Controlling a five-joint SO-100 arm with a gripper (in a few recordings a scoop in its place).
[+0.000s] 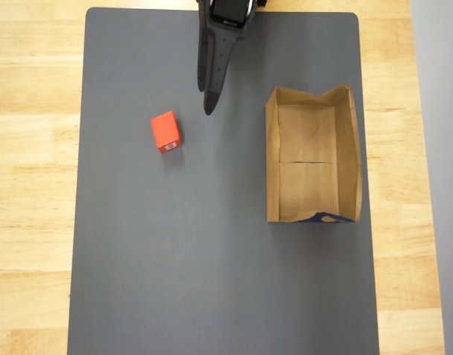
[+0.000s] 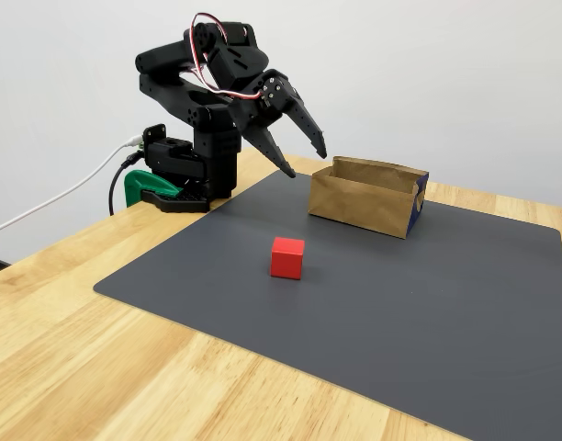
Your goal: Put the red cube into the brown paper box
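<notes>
- Overhead view: the cube (image 1: 166, 132) sits on the grey mat (image 1: 212, 281), left of centre and well apart from the box (image 1: 347, 159), which lies toward the mat's right edge with its blue-printed end nearest the bottom of the picture. The box floor looks bare, with a fold line across it.
- Overhead view: the gripper (image 1: 209, 100) hangs above the mat near its top edge, between cube and box and nearer the cube, touching neither. From this angle the fingers overlap, so the gap cannot be judged here.
- Fixed view: the gripper (image 2: 306, 162) hangs in the air with its two fingers spread apart, holding nothing. The cube (image 2: 287, 257) rests flat on the mat, in front of the box (image 2: 365, 204).
- Handling, as a judgement: the cube looks rigid, light and flat-sided, so it should take a firm pinch. Grip two opposite side faces, midway up, with the fingers square to them; in the overhead view it sits slightly turned.
- The box's paper walls look thin and easily dented or pushed; release from above, clear of them.
</notes>
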